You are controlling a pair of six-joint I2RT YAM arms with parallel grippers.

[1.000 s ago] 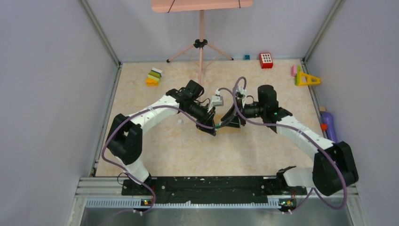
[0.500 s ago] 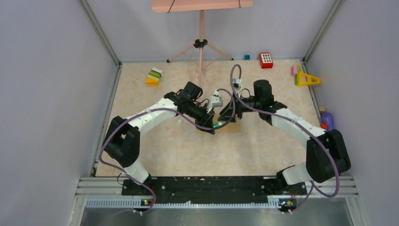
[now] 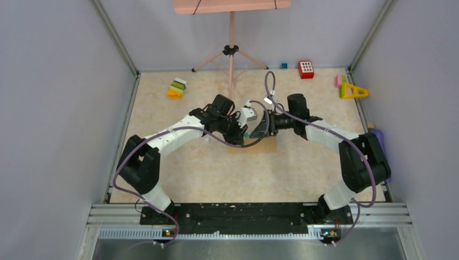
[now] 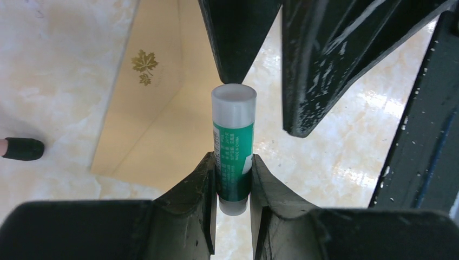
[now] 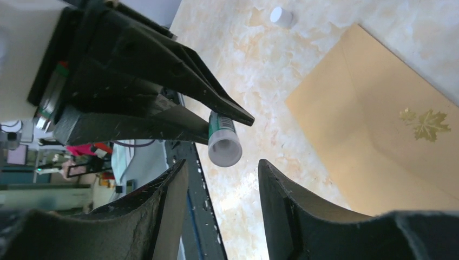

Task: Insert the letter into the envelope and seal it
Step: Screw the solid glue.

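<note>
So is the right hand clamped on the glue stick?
No, the right hand is open, fingers spread clear of the glue stick, which the left hand grips.

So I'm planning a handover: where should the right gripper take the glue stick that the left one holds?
Probably by the free white end of the glue stick, with the right gripper coming end-on, its open jaws straddling the round barrel. The left gripper clamps the green-labelled lower part, so only that end is clear.
</note>
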